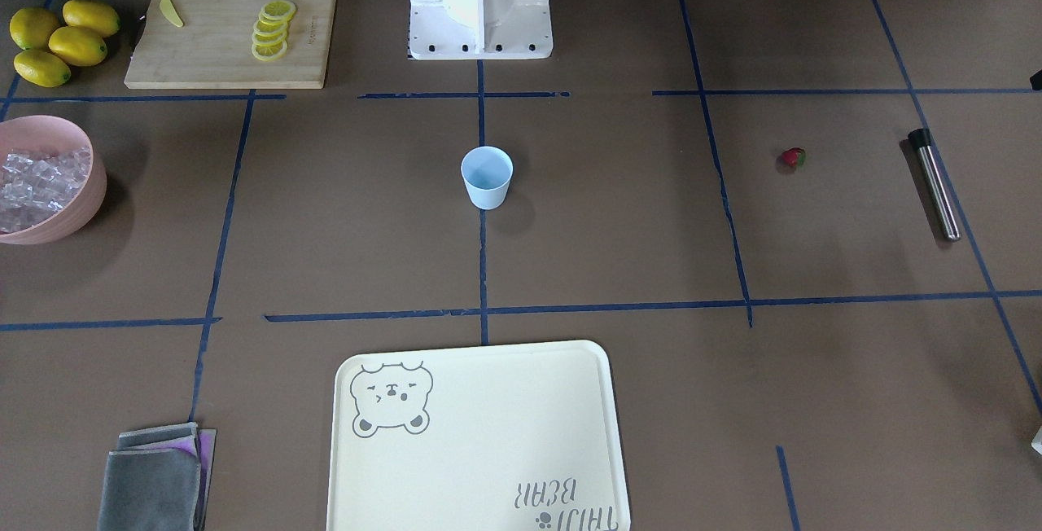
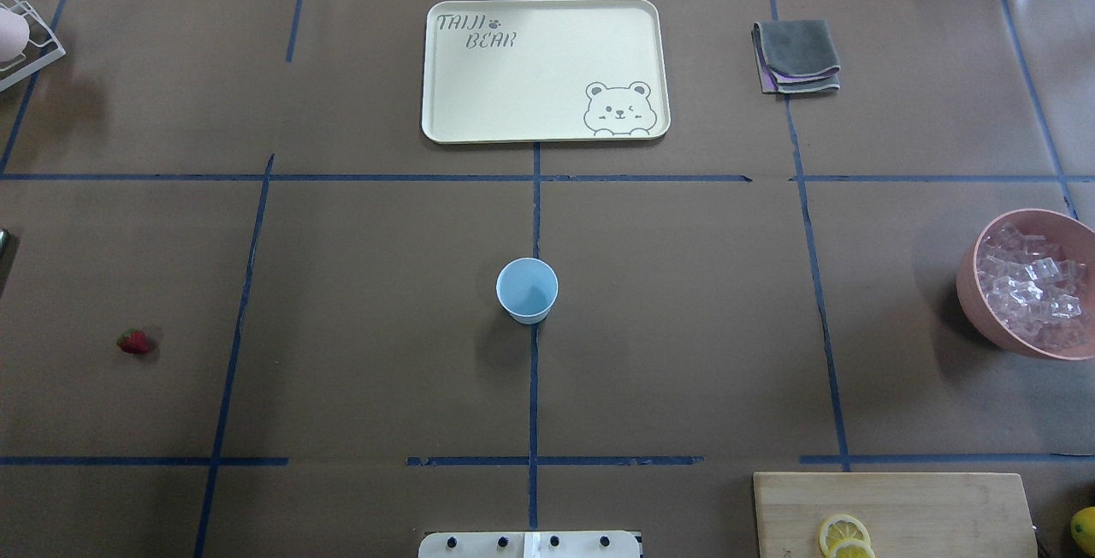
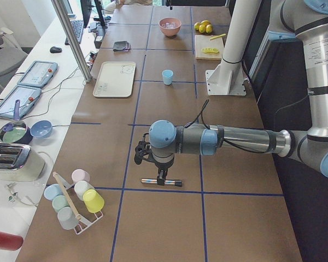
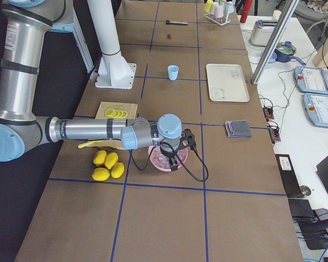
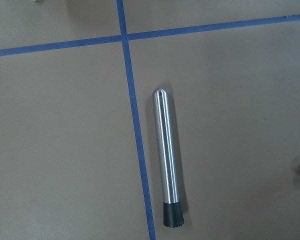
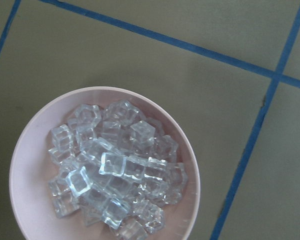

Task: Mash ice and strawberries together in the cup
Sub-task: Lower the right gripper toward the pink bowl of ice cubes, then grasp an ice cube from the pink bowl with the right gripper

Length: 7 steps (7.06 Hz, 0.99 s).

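The pale-blue cup (image 2: 527, 289) stands upright in the middle of the desk (image 2: 684, 353), right on a blue tape line. The strawberry (image 2: 133, 341) lies on its own well off to the robot's left. The ice (image 6: 110, 175) is heaped in a pink bowl (image 6: 25, 180) far over on the right. The left claw (image 3: 162, 176) hangs high above a steel rod with a black tip (image 5: 167, 150), which lies flat beside a tape line. The right claw (image 4: 171, 162) hangs over the bowl of ice. From where I stand, I cannot tell whether either claw is wide or narrow. A cream tray (image 2: 547, 126) sits beyond the cup.
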Motion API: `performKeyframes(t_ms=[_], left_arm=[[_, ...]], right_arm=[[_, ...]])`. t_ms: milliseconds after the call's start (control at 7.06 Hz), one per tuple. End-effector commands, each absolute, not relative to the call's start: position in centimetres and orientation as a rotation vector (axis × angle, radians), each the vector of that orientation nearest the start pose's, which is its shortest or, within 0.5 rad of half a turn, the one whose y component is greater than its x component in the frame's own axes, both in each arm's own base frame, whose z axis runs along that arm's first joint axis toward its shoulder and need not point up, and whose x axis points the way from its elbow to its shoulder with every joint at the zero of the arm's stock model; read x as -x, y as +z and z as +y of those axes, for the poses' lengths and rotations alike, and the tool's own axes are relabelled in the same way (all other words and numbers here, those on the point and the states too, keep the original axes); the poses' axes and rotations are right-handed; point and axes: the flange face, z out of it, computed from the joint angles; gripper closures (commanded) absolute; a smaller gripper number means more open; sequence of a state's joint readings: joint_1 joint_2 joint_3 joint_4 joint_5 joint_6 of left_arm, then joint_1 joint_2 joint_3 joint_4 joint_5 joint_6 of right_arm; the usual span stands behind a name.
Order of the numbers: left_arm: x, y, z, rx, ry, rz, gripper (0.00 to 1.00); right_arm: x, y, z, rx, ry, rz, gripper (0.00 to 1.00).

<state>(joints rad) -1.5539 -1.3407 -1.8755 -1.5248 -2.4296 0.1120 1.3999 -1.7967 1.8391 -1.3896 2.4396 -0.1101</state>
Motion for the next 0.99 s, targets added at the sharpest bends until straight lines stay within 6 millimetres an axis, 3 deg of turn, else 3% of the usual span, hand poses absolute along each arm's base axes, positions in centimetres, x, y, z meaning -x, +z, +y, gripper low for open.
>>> performKeyframes(t_ms=[0, 283, 425, 850], left_arm=[[5.1, 61.0, -39.7, -0.067, 0.133, 0.857, 0.0], [5.1, 61.0, -39.7, -0.067, 0.133, 0.857, 0.0], [5.1, 61.0, -39.7, -0.067, 0.133, 0.857, 0.0], [5.1, 61.0, -39.7, -0.067, 0.133, 0.857, 0.0]], right_arm=[[4.9, 58.9, -41.3, -0.233, -0.455, -0.833, 0.02], [9.7, 58.6, -40.8, -0.169, -0.463, -0.787, 0.01], [11.0, 58.0, -40.5, -0.162, -0.48, -0.782, 0.01], [11.0, 60.0, -39.5, -0.088, -0.416, -0.79, 0.01]])
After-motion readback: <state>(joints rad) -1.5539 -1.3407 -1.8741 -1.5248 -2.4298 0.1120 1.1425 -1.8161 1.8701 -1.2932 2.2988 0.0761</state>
